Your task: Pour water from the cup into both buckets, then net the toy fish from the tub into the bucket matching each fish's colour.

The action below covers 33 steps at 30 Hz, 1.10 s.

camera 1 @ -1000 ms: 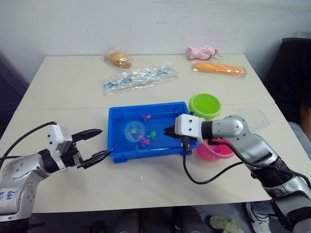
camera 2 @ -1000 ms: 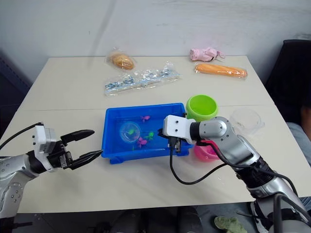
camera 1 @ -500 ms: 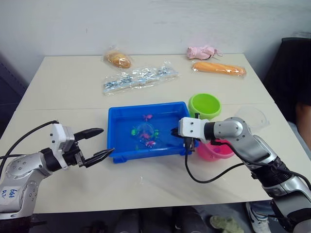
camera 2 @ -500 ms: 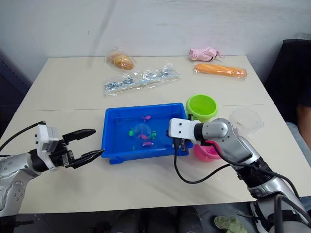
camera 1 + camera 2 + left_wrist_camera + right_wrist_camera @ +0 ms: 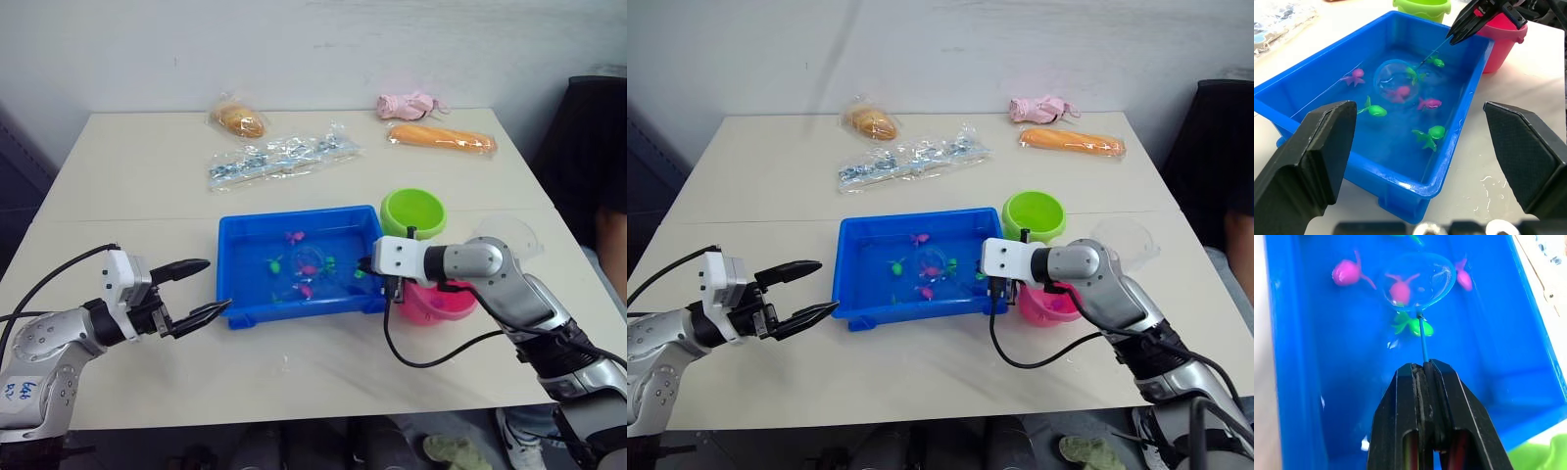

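Note:
The blue tub (image 5: 294,314) holds water and several toy fish, some green (image 5: 1430,134), some pink (image 5: 1429,103). My right gripper (image 5: 1424,369) is shut on the thin blue handle of a small round net (image 5: 1418,279) dipped in the tub, with a pink fish (image 5: 1399,290) inside its hoop. That gripper (image 5: 367,266) sits at the tub's right end. The lime green bucket (image 5: 413,212) stands behind it, and the pink bucket (image 5: 439,302) is partly hidden beneath the arm. The clear cup (image 5: 509,235) stands further right. My left gripper (image 5: 217,284) is open just left of the tub.
Along the table's far side lie a bagged bun (image 5: 238,120), a clear packet (image 5: 281,157), a long orange bag (image 5: 441,138) and a pink cloth (image 5: 407,104). A black chair (image 5: 588,147) stands beyond the right edge. Water drops (image 5: 1484,193) dot the table by the tub.
My right gripper has drawn back to the right, dragging the net from the tub's left-middle toward its right half. The fish have drifted. The left arm has stayed put.

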Motion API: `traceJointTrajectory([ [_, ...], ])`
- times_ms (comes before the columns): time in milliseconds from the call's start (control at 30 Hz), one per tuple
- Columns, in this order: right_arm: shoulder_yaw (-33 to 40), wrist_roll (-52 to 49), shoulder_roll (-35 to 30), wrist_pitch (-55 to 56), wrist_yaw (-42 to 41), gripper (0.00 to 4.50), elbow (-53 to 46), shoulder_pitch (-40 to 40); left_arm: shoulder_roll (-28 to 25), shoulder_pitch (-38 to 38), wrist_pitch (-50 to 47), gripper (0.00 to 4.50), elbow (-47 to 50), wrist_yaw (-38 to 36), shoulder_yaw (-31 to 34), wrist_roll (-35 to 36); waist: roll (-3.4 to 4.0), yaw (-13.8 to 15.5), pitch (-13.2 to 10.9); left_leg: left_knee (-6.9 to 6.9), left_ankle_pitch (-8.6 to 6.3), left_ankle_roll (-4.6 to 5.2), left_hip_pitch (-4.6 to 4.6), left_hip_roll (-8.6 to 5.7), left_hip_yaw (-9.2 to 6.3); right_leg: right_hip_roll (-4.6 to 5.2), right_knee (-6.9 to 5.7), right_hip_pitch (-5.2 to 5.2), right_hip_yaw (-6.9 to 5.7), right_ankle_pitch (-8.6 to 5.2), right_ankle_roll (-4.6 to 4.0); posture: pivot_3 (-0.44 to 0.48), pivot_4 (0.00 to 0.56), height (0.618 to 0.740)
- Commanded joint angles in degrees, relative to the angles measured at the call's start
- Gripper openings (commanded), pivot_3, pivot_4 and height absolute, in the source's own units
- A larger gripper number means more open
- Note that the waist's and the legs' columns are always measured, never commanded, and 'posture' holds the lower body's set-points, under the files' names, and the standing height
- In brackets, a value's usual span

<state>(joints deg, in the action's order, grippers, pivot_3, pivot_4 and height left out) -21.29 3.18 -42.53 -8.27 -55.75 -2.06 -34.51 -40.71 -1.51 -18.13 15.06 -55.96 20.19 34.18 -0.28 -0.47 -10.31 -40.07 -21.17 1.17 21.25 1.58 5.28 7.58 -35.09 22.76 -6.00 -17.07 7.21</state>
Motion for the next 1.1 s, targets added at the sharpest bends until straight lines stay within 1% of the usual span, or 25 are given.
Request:
traceJointTrajectory([
  [33,1.9,0.5,-0.8,2.1,-1.3,0.0,-1.2,0.0,-0.1,0.1,0.9,4.47,1.1,-0.4,0.3,0.6,0.0,0.0,0.0,0.0,0.0,0.0,0.0,0.0,0.0,0.0,0.0,0.0,0.0,0.0,0.0,0.0,0.15,0.74],
  [133,2.3,-0.9,-0.6,1.5,-3.1,0.0,-1.8,0.0,-0.3,0.0,0.9,4.47,1.1,-0.9,0.2,0.6,0.0,0.0,0.0,0.0,0.0,0.0,-0.01,0.01,0.0,-0.01,-0.01,0.0,0.0,0.0,0.0,0.0,0.15,0.74],
  [333,2.6,-6.3,1.0,-5.6,-7.5,0.0,-5.3,0.8,-0.4,-0.2,1.0,4.47,1.3,-1.7,0.4,0.5,0.0,0.1,0.0,0.0,0.0,0.0,-0.01,0.01,0.0,0.0,0.0,0.0,0.0,0.0,0.0,0.0,0.15,0.74],
  [533,4.3,-10.2,1.9,-13.0,-8.8,0.0,-7.8,0.9,-0.7,-1.0,1.0,4.47,1.8,-2.0,1.0,0.5,0.0,0.1,0.0,0.0,0.0,0.0,-0.01,0.0,-0.01,0.01,-0.01,-0.01,0.0,0.0,0.0,0.0,0.15,0.74],
  [700,7.7,-16.3,1.3,-22.1,-9.7,0.0,-10.1,1.2,-1.0,-1.4,1.4,4.47,1.6,-2.2,1.5,0.4,0.0,0.2,0.0,0.0,0.0,0.0,0.0,0.0,-0.03,0.02,-0.01,-0.01,0.0,0.0,0.0,0.0,0.15,0.74],
  [933,12.1,-20.8,0.7,-27.7,-8.9,0.0,-10.9,1.8,-0.6,-0.9,2.2,4.47,1.4,-2.3,0.6,0.3,0.0,0.2,0.0,0.0,-0.01,-0.01,-0.01,0.0,-0.03,0.03,-0.01,-0.01,0.0,0.0,0.0,0.0,0.15,0.74],
  [1033,16.4,-24.0,-0.7,-30.8,-8.4,0.0,-12.5,2.1,-0.9,0.0,2.2,4.47,1.8,-3.4,-0.7,0.6,0.01,0.3,0.0,0.0,-0.01,-0.01,0.0,-0.01,-0.03,0.05,-0.01,-0.01,0.0,0.0,0.0,0.0,0.15,0.74],
  [1100,20.9,-27.6,-1.3,-31.2,-8.6,0.0,-14.3,3.6,-1.8,0.8,1.8,4.47,2.5,-5.4,-1.8,1.3,0.01,0.4,0.0,0.0,-0.01,-0.01,0.01,-0.02,-0.04,0.05,0.0,-0.01,-0.01,0.0,0.0,0.0,0.15,0.74],
])
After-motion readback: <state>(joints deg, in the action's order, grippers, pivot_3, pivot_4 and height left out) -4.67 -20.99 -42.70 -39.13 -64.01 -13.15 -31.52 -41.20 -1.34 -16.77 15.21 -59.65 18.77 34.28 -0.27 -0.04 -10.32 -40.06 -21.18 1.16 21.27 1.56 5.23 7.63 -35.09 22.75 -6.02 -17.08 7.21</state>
